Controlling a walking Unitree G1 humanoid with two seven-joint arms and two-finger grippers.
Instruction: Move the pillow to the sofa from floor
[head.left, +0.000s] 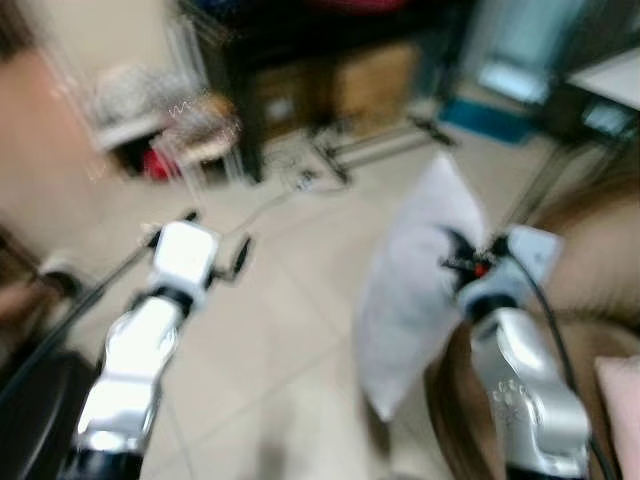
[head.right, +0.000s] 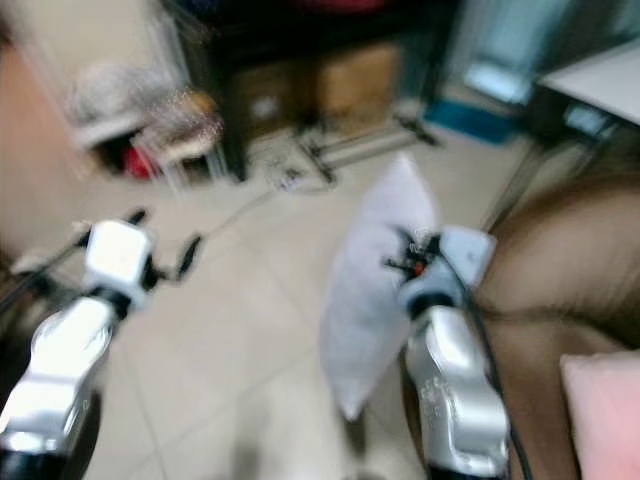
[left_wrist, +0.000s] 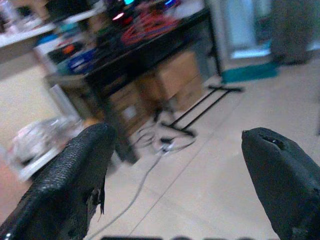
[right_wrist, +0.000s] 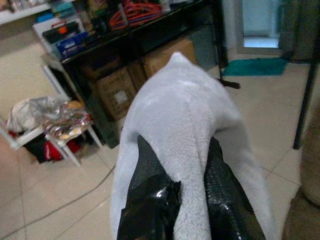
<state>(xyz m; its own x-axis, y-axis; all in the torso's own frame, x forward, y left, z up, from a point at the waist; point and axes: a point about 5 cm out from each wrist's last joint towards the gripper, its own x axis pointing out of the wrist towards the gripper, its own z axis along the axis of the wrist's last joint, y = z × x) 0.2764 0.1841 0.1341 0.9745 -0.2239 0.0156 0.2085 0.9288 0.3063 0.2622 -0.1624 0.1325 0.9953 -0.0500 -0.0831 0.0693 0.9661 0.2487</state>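
Head views blurred, prob. robot in motion. Grey pillow (right_wrist: 185, 125) is held off the tiled floor (head.left: 270, 330) by the right gripper (right_wrist: 190, 195); its two black fingers are pinched onto a fold of the pillow's fabric, one each side, seen clearly in right wrist view. Pillow hangs upright, its lower corner clear of the tiles, just beside the brown sofa (head.right: 560, 290) on robot's right. A pink cushion (head.right: 605, 420) lies on the sofa seat near the edge.

Left gripper (left_wrist: 180, 165) is empty, fingers spread wide apart, held out over bare floor w/ black table (left_wrist: 150, 55) and cardboard boxes (left_wrist: 175, 82) beyond.

Step judged: carry to sofa, approx. past halfway; the drop is not yet made.

Notes for doing it well:
- Pinch to be kept firm; only a fold is gripped, so slip is poss. if swung fast.
- Pillow to be lifted above seat height before being moved across, else lower corner may catch on sofa front.
- Release to be made over open seat, away from pink cushion.
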